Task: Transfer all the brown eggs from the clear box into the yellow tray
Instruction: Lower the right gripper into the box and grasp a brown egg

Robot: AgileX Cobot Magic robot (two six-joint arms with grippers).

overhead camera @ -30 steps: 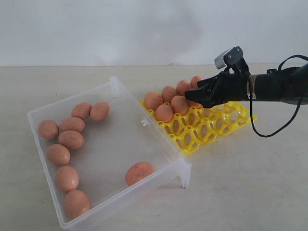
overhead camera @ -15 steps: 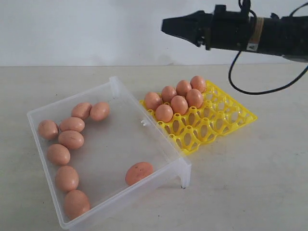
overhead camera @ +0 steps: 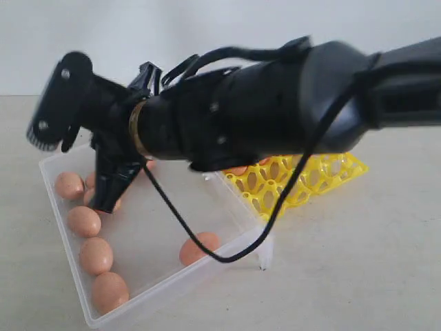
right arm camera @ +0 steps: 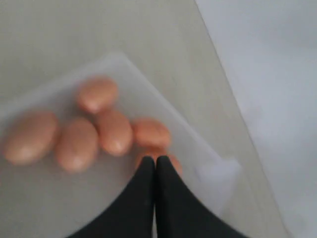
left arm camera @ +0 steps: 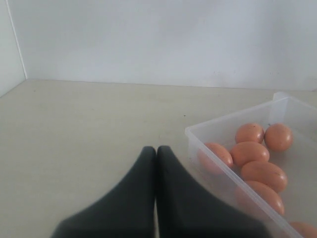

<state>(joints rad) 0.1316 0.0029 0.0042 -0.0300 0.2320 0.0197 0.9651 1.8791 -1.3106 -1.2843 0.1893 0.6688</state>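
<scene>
The clear box (overhead camera: pixel 172 287) holds several brown eggs (overhead camera: pixel 83 221) along its left side and one egg (overhead camera: pixel 200 247) near its front right wall. My right arm reaches across it, and the right gripper (overhead camera: pixel 105 200) points down, shut and empty, over the eggs at the back left. In the right wrist view the right gripper (right arm camera: pixel 155 159) hangs well above a cluster of eggs (right arm camera: pixel 114 130), blurred. The yellow tray (overhead camera: pixel 324 172) shows only at its right part; the arm hides its eggs. My left gripper (left arm camera: pixel 156 148) is shut and empty, well above the table beside the box (left arm camera: pixel 218 161).
The box stands on small legs (overhead camera: pixel 263 261) at its front right corner. A black cable (overhead camera: pixel 275 214) hangs from the right arm across the box's right wall. A white wall runs behind the beige table (overhead camera: pixel 358 262).
The right arm swung from the yellow tray, up and across to the left, and now comes down over the eggs in the clear box. Its gripper is now shut and empty.
</scene>
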